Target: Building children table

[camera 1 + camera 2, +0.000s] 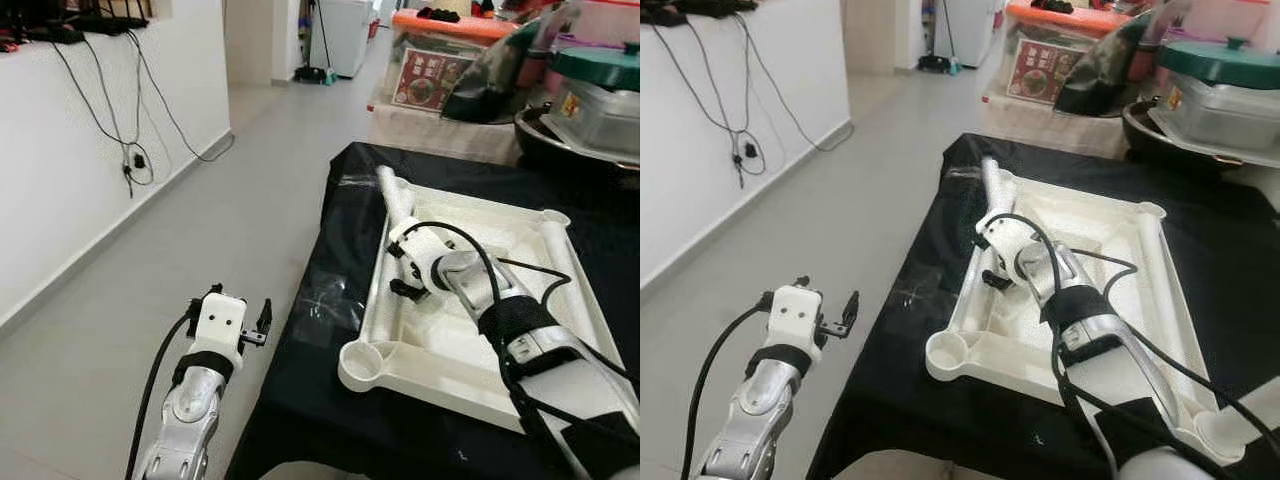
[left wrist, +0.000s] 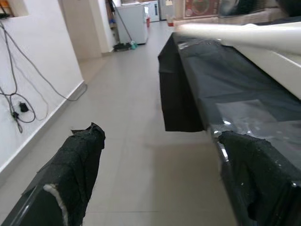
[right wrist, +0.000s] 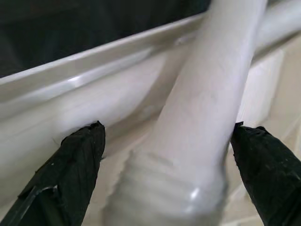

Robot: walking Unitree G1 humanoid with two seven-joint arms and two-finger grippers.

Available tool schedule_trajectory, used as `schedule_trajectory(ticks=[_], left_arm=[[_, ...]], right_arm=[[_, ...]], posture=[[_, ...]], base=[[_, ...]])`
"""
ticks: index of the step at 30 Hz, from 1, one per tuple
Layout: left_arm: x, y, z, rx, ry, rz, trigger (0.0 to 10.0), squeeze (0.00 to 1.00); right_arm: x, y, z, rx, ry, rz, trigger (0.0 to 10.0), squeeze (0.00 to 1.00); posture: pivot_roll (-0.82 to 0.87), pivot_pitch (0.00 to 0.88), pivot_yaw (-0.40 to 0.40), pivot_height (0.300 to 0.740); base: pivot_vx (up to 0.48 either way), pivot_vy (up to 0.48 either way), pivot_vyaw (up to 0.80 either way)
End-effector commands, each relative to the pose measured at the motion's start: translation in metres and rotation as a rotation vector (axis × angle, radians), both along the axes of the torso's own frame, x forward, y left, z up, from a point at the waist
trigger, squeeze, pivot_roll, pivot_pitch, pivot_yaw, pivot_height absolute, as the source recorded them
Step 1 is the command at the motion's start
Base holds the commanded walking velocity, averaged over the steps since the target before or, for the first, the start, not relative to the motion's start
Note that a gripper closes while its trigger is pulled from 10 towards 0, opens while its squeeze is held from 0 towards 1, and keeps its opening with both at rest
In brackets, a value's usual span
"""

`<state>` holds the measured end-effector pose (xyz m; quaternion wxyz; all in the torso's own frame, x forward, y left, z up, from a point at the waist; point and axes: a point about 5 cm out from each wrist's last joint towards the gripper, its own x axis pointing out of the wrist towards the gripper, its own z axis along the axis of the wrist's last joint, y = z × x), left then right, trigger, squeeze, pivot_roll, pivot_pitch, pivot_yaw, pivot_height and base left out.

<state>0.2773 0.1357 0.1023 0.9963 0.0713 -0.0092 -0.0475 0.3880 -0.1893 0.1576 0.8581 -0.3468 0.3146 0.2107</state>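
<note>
Mid-frame, I had the right gripper open around a white table leg, needing closure; the left gripper idled open.

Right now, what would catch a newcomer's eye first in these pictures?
The upturned white table top on the black cloth, with the right gripper open around a white table leg slanting across its left rim. The left gripper hangs open over the grey floor beside the cloth.
</note>
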Motion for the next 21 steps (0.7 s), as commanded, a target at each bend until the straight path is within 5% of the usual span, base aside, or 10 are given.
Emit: schedule_trajectory(ticks=[1,12,13,14,21], left_arm=[[-0.003,0.004,-0.007,0.01,0.025,0.02,10.0,0.0],[-0.003,0.003,-0.009,0.017,0.034,0.02,10.0,0.0],[-0.002,0.003,-0.009,0.018,0.033,0.021,10.0,0.0],[-0.002,0.004,-0.009,0.02,0.032,0.022,10.0,0.0],[-0.004,0.006,-0.01,0.02,0.036,0.039,10.0,0.0]], right_arm=[[-0.01,-0.015,-0.018,-0.054,0.114,-0.008,10.0,0.0],[-0.018,-0.024,-0.027,-0.024,0.21,0.022,10.0,0.0],[-0.016,-0.02,-0.024,-0.001,0.195,0.05,5.8,0.0],[-0.013,-0.014,-0.019,0.05,0.18,0.07,0.0,0.0],[0.0,0.019,0.006,0.276,0.035,0.11,0.0,0.0]], posture=[[-0.05,0.0,-0.122,0.74],[-0.05,0.0,-0.116,0.74],[-0.06,0.0,-0.113,0.74],[-0.06,0.0,-0.113,0.74],[-0.03,0.0,-0.129,0.74]], base=[[0.0,0.0,0.0],[0.0,0.0,0.0],[0.0,0.0,0.0],[0.0,0.0,0.0],[0.0,0.0,0.0]])
